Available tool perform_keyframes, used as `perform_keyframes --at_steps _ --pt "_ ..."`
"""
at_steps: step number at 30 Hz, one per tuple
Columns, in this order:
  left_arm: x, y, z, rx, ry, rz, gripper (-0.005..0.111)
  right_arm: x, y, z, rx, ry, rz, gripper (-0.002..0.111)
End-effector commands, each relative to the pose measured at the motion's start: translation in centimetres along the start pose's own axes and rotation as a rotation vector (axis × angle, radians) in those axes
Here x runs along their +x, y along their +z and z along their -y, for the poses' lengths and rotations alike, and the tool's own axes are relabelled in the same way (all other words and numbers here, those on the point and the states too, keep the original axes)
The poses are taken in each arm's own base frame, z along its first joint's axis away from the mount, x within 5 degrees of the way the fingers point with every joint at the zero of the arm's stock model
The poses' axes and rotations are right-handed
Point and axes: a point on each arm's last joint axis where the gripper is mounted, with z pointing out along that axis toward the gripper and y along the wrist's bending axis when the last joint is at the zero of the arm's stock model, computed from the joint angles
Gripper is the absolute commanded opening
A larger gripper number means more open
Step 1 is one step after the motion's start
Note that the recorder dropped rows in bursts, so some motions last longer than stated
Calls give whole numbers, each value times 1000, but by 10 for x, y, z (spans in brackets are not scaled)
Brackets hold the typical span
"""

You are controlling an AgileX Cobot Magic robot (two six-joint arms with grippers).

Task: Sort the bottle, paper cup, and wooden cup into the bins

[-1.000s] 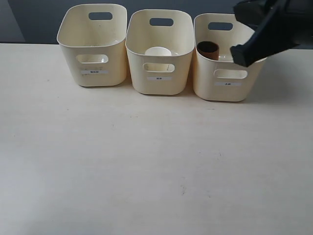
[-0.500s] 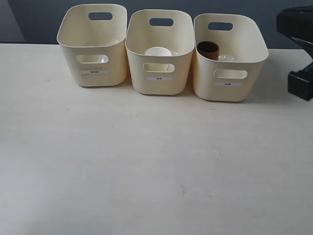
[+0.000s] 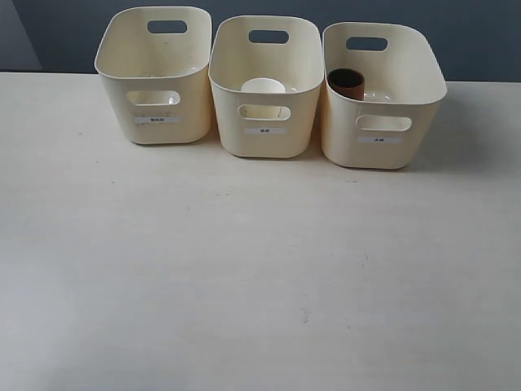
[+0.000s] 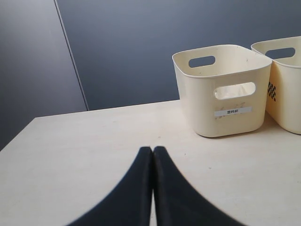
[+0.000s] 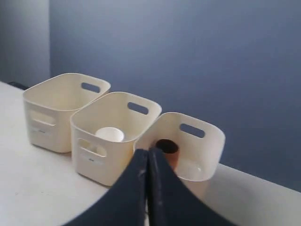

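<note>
Sorting looks nearly done: paper cup (image 3: 263,85) in the middle bin (image 3: 227,122), wooden cup (image 3: 347,82) in the right bin (image 3: 340,140), bottle unseen, perhaps inside the left bin (image 3: 116,106). Both your jaws sit closed, empty; verify that.

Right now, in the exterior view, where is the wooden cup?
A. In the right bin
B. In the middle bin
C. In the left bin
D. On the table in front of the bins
A: the wooden cup stands inside the right bin, near its left wall, while the paper cup is in the middle bin.
</note>
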Motion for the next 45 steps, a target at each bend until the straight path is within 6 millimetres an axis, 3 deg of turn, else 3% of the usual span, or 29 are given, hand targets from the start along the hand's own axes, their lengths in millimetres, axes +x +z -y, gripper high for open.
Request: perform_keyframes --at_steps 1,10,14,26,45 --pt "0 0 0 -2 -1 10 0 24 -12 5 140 44 46 -1" --pt "0 0 0 -2 -1 10 0 74 -25 2 289 132 78 -1" --pt "0 0 0 -2 -1 10 0 83 -28 -2 295 235 117 -1" --pt "0 0 0 -2 -1 10 0 114 -23 -4 320 257 65 -1" --pt "0 0 0 -2 -1 10 0 118 -22 -5 311 262 40 -1"
